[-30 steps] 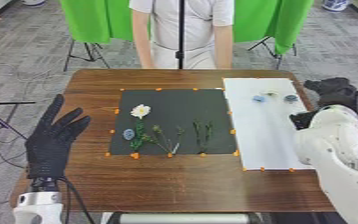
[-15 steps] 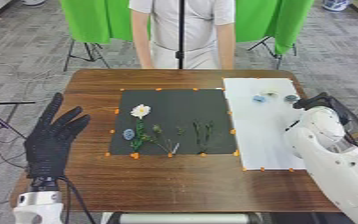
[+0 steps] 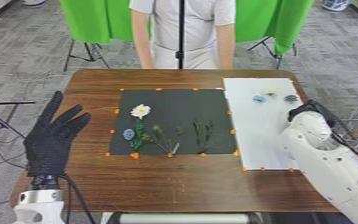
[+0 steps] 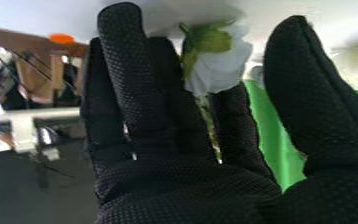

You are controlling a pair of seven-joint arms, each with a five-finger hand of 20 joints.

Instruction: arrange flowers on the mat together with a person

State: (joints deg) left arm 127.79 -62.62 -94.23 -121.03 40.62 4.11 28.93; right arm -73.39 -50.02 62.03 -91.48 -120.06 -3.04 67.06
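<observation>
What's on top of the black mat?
The black mat holds a white flower on a leafy green stem, a gray-blue flower, and several green sprigs. Whatever lies directly beneath them is covered.

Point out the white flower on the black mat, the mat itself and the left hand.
White flower [image 3: 140, 111]: head view, on its bloom.
Black mat [image 3: 182, 104]: head view, on a bare far part.
Left hand [image 3: 47, 151]: head view, on the glove below the fingers.

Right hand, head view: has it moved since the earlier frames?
Yes. Judged against the right edge of the white sheet, the right hand has shifted left, its bulk beyond that edge before, now nearer the sheet.
</observation>
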